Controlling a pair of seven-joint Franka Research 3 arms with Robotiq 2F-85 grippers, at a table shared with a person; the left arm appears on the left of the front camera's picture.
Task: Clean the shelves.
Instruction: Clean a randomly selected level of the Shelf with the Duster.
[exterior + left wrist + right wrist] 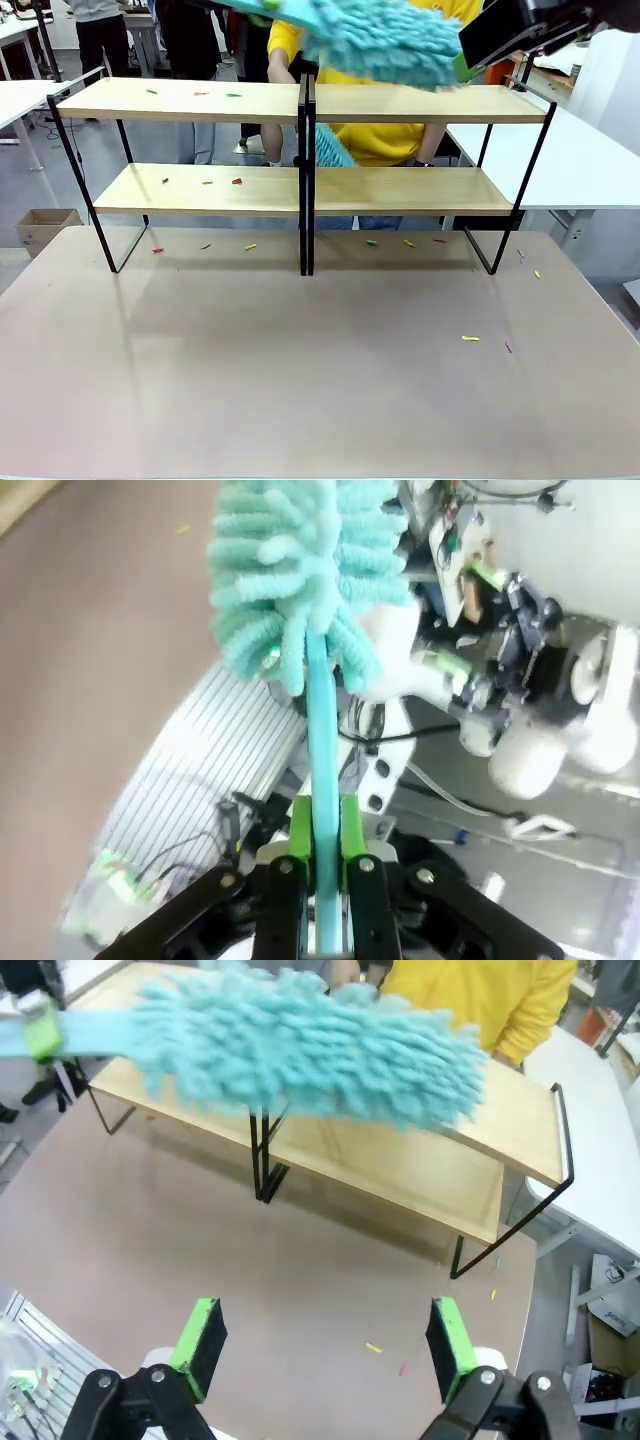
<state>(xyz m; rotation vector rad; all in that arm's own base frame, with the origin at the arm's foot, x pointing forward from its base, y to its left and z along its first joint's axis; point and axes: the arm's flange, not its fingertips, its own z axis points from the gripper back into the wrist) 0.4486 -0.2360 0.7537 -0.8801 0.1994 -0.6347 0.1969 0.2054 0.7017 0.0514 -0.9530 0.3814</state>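
While my left tool (325, 825) clamps the handle of the fluffy teal duster (385, 40), its head hangs lengthwise over the right top board of the light wooden, black-framed shelves (200, 100); littered boards lie toward 9 o'clock. My right tool (325, 1345) has its jaws apart.

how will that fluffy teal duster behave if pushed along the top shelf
The duster has a shaggy, soft-looking head, so it would probably squash and drag rather than slide. Its thin flat handle, pinched in the left gripper, may flex a little. It likely weighs little for its bulk.
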